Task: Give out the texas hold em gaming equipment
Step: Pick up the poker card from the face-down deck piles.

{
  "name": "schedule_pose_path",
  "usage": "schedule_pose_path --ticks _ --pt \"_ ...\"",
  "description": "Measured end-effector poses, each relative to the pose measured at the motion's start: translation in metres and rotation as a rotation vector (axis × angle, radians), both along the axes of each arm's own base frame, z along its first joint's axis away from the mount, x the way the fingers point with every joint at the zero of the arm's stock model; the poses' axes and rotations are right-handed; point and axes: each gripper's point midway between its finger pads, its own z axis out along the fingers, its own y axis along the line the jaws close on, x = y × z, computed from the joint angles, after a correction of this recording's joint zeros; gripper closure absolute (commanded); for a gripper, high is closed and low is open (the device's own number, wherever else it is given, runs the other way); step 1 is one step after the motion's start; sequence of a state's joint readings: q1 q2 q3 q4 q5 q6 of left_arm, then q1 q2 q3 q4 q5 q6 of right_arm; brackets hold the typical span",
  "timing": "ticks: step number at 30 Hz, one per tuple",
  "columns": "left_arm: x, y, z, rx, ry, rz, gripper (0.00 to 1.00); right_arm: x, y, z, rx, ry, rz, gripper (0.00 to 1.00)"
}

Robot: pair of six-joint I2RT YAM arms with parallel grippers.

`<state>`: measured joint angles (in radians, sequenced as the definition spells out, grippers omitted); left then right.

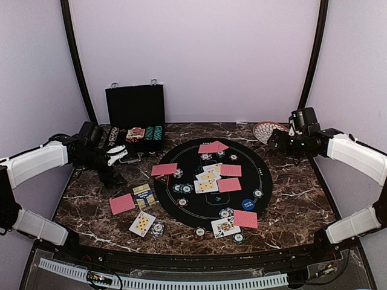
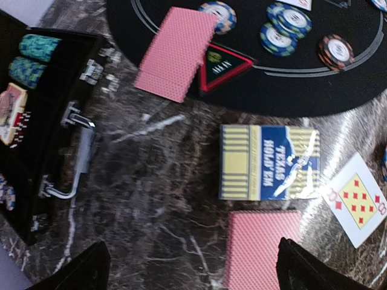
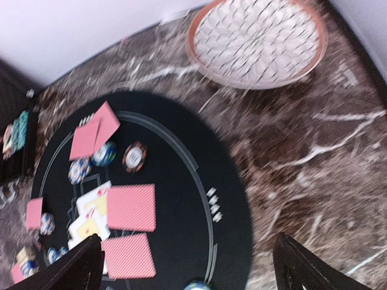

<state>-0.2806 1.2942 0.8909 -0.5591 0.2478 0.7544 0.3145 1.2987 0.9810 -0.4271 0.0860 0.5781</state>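
Left end effector (image 1: 116,154) hangs with its jaws spread wide and nothing between them, over the marble tabletop (image 1: 91,199) left of the round black mat (image 1: 181,208). From its wrist camera, a red-backed card (image 2: 260,248) lies right below, with the blue-and-yellow card box (image 2: 269,162) just beyond it. Nearest the arms, a face-up diamond card (image 1: 142,223) sits off the mat with a striped chip (image 1: 157,228) just beside it. On the mat's near edge there's another face-up card (image 1: 225,226), a red back (image 1: 245,219) and the blue button disc (image 1: 247,204). Mid-mat, 3 face-up cards (image 1: 207,180) sit among red backs and chips. At the far left stands the open black case (image 1: 135,115). Right end effector (image 1: 275,140) is wide open too, empty, near the patterned plate (image 1: 267,129) in the far right corner.
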Motion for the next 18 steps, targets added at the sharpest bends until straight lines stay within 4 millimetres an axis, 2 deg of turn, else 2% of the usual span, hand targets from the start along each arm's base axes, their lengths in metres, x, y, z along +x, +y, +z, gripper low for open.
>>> schedule_pose_path --ticks 3,6,9,12,14,18 --pt "0.029 0.010 0.020 -0.055 -0.105 0.101 0.01 0.006 -0.042 0.010 -0.132 -0.178 -0.128 0.02" --pt "0.059 0.031 0.029 -0.109 -0.192 0.231 0.01 -0.004 -0.080 -0.006 -0.291 -0.286 -0.240 0.01" --pt "0.088 0.064 0.024 -0.164 -0.255 0.394 0.01 -0.016 -0.117 -0.034 -0.429 -0.285 -0.335 0.01" --pt "0.107 0.091 0.009 -0.217 -0.278 0.526 0.01 -0.018 -0.150 -0.042 -0.493 -0.296 -0.444 0.02" --pt "0.116 0.104 -0.001 -0.251 -0.297 0.593 0.01 -0.017 -0.164 -0.041 -0.500 -0.341 -0.503 0.02" --pt "0.119 0.108 -0.020 -0.315 -0.315 0.650 0.01 -0.013 -0.167 -0.045 -0.508 -0.421 -0.508 0.01"
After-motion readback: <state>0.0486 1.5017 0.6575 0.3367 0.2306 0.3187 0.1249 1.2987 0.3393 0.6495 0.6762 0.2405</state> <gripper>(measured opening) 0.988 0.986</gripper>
